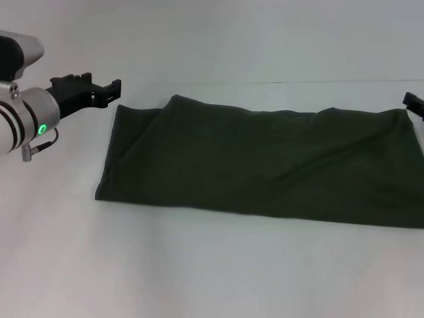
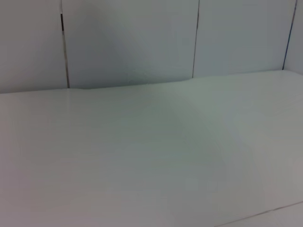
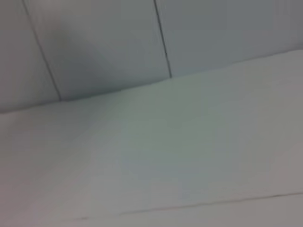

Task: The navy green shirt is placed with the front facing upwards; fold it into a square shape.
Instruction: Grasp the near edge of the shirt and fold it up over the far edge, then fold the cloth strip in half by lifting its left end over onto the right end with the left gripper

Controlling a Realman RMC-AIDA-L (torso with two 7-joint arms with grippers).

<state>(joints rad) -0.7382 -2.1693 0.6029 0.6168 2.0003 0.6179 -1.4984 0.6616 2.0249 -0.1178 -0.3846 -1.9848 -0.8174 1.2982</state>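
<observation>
In the head view the navy green shirt (image 1: 265, 169) lies on the white table (image 1: 199, 271) as a long dark olive band running left to right, its lettering hidden. The shirt's left end shows a folded layer with a slanted edge. My left gripper (image 1: 106, 93) hovers just beyond the shirt's far left corner, apart from the cloth. Only a black tip of my right gripper (image 1: 413, 103) shows at the frame's right edge, by the shirt's far right corner. Neither wrist view shows the shirt or a gripper.
Bare white tabletop (image 2: 142, 161) fills both wrist views, with grey wall panels (image 3: 213, 33) behind its far edge. In the head view, open table surface lies in front of the shirt and to its left.
</observation>
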